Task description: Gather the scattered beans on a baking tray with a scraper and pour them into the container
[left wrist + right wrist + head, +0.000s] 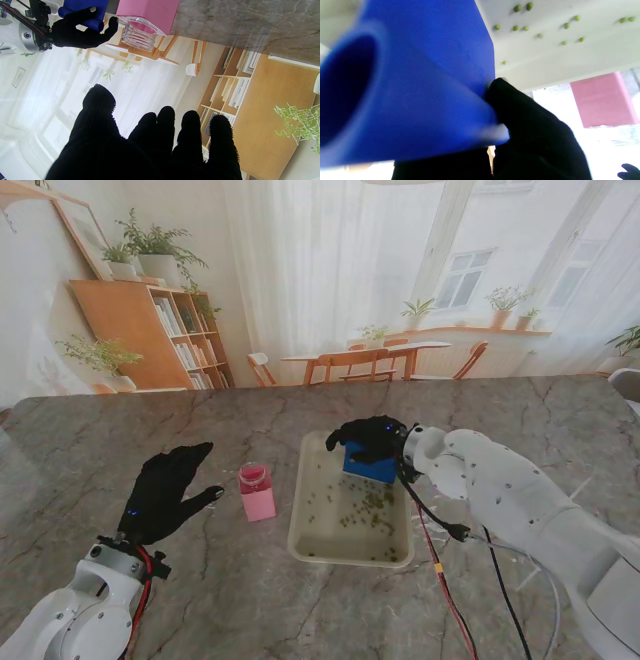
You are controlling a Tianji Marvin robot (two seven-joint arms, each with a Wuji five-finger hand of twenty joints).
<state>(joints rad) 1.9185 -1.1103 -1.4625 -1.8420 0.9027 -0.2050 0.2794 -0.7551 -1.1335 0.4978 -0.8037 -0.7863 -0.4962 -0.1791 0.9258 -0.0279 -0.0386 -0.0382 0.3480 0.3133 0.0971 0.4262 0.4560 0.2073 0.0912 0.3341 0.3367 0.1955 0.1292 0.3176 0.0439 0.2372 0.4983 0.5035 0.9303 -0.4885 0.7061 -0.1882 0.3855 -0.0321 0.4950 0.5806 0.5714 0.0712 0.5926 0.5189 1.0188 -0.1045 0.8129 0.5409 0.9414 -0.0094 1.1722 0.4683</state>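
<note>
While the right hand (372,438) wraps its black-gloved fingers around the rolled handle of the blue scraper (369,463), the blade hangs edge-down over the far end of the baking tray (303,538), at about twelve o'clock of the tray's floor. That placement looks deliberate: starting at the far wall would let the blade draw the beans (365,509) toward me in one pass. They lie loosely scattered across the middle of the tray and toward its four o'clock corner, not yet gathered. Whether the blade edge touches the tray floor I cannot tell; the right wrist view shows the scraper close against the tray but blurred. The pink container (256,491) stands upright just beside the tray at its nine o'clock, mouth open, probably kept close so that the pour is a short move. At about nine o'clock of the container, the left hand (165,490) is flat with its fingers spread, holding nothing, thumb tip pointing toward the container but apart from it. Everything rests on a grey marble table (520,420) with dark veins. Beyond it are white curtains, a bookshelf (150,330) with plants, and a wooden dining table with chairs (370,362) by the windows.
</note>
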